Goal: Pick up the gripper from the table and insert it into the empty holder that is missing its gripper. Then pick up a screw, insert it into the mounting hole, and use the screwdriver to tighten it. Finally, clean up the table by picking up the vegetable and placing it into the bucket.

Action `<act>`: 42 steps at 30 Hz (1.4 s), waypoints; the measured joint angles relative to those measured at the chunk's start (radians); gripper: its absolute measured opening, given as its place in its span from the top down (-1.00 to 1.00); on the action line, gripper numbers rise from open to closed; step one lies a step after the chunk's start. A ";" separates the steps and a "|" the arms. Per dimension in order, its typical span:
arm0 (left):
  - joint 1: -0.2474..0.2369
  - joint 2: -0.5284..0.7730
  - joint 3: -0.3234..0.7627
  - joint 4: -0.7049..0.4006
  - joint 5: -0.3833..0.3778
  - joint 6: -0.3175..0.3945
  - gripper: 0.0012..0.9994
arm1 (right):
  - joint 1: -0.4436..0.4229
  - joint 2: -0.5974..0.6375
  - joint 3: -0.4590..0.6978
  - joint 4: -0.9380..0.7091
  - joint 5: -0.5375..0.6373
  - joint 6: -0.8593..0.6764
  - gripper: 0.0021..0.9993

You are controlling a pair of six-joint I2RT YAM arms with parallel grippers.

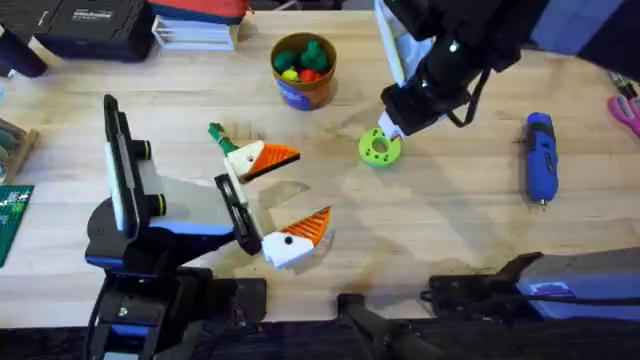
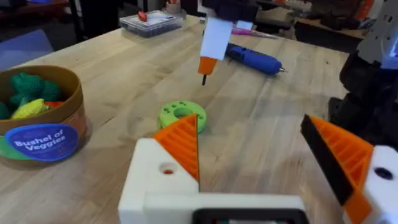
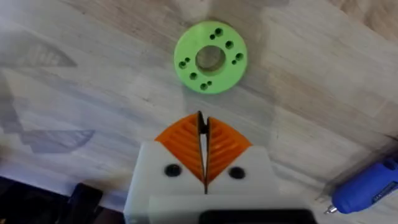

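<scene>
Above the green disc [image 1: 379, 147], toward the far right of the wooden table [image 1: 450, 210]: right gripper [image 1: 387, 130], orange pads pressed together on a thin dark screw [image 3: 200, 121], pinched upright with its tip pointing down. From the left wrist view, same screw [image 2: 204, 79] hanging clear of the wood, beyond the disc and apart from it.

At centre left: left gripper [image 1: 305, 188], white fingers with orange wedge tips spread wide, holding nothing, raised well above the table.

Just beside the left gripper's farther finger, on its outer side: slim green vegetable [image 1: 216, 132], lying on the wood; not touching the finger.

At the far edge, centre: brown-orange bucket [image 1: 303, 88] with blue label band, upright, containing green, yellow and red toy pieces; well apart from the vegetable.

At far right: blue screwdriver [image 1: 540, 158], lying flat, metal bit toward the near edge, untouched by either gripper. Beyond it at the table's edge: pink-handled tool [image 1: 625, 110].
</scene>
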 joint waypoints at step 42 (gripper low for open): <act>0.000 0.000 0.000 0.000 0.000 0.000 -0.97 | 0.441 0.242 0.573 -0.062 -0.171 -0.023 0.99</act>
